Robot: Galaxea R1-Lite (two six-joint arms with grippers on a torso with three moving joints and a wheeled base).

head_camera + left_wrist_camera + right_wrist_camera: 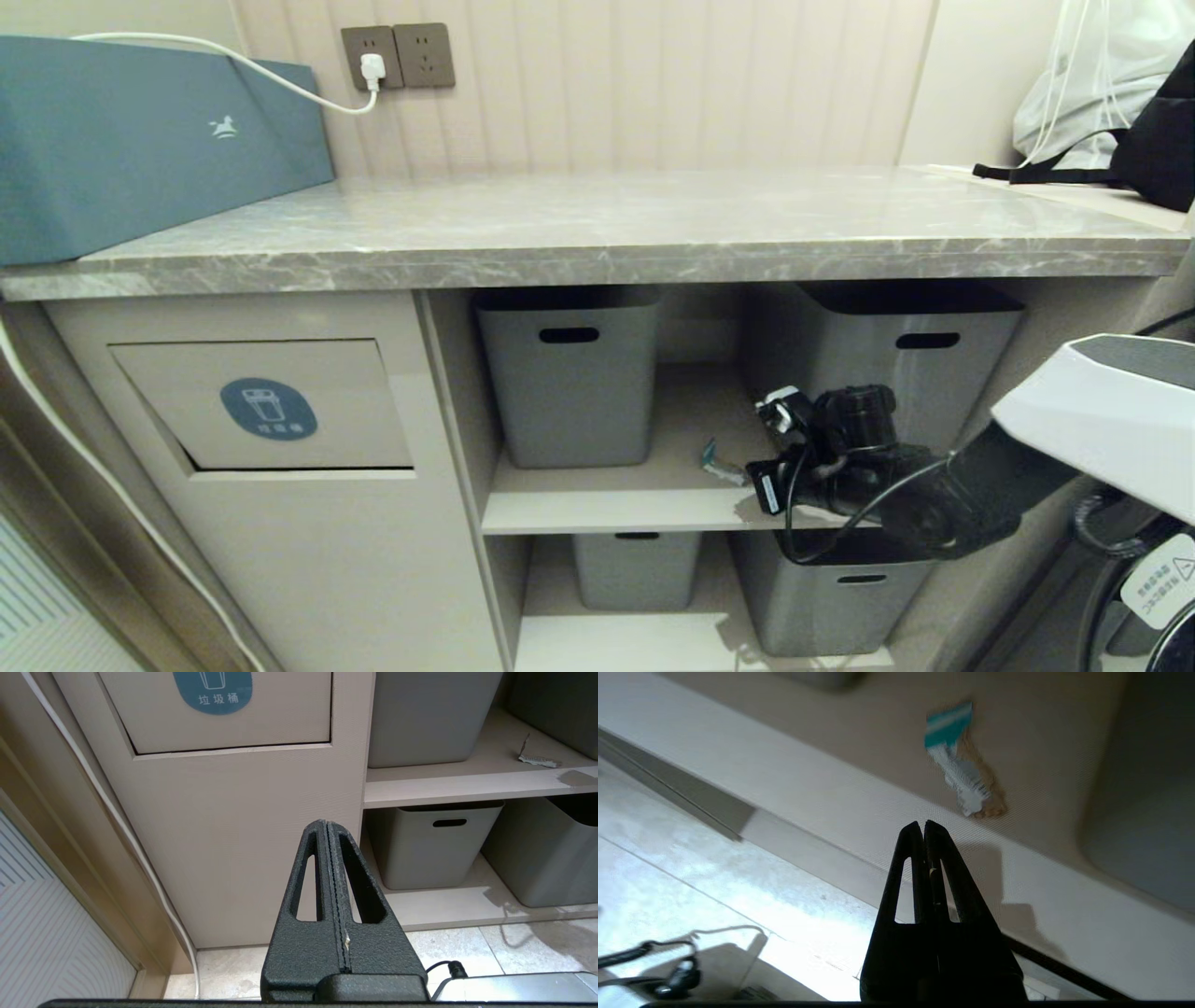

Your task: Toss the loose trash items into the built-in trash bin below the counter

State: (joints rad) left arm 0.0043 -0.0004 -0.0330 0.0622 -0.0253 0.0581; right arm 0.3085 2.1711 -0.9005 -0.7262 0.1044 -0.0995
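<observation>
The right gripper (758,439) hung in front of the upper shelf (597,509) of the open cabinet, its fingers (924,833) pressed flat together with nothing between them. Just past their tips lay the 1 piece of trash in view, a small teal-and-white wrapper (955,760), resting on the shelf between 2 grey tubs (569,383) and near the shelf's front edge. In the right wrist view the wrapper sat ahead of the tips and a little to one side, not in line with them.

To do this pick well, the fingers would probably have to spread first, since shut as they were they could only push the wrapper back toward the tubs. The gripper would then want to line up over the wrapper's long body and come down until both tips met the shelf board on either side, closing slowly so the thin foil bunched up rather than slid away.

The built-in trash bin (266,406), its flap marked with a round blue sticker, stood to the left under the table (597,229), well apart from the wrapper. The left gripper (327,828) was parked low before that cabinet front, fingers shut and empty.
</observation>
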